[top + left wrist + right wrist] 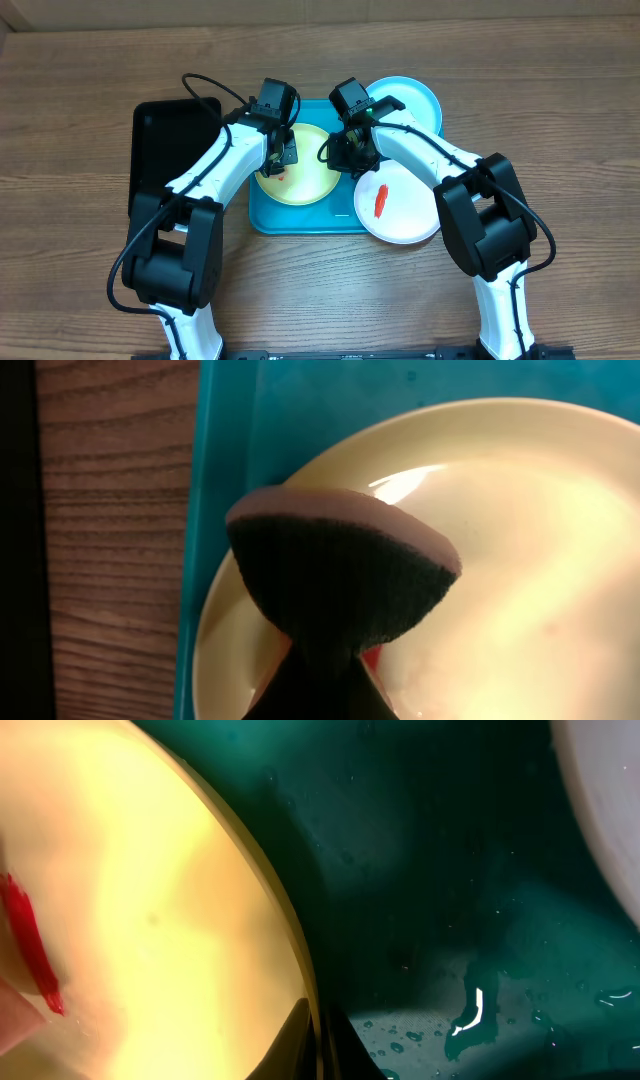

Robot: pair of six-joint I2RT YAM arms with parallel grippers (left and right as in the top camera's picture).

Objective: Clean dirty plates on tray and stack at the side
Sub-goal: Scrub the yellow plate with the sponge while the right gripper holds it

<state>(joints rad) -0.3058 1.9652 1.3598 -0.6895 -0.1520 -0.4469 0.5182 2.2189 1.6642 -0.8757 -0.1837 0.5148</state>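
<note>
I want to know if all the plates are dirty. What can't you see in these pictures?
On the blue plate: overhead, the right arm covers part; no smear shows on the rest.
Smear on the yellow plate: left wrist view, the sponge hides most of it.
Fingers of the left gripper: behind that sponge; too small overhead.
The right gripper: cut off by the right wrist view's bottom edge; grip on the yellow rim unclear.

The left arm and right arm rise from the lower frame edge of the overhead view and converge at upper centre. The left gripper is closed on a dark sponge. The right gripper is closed, fingertips together at bottom centre of its wrist view.
</note>
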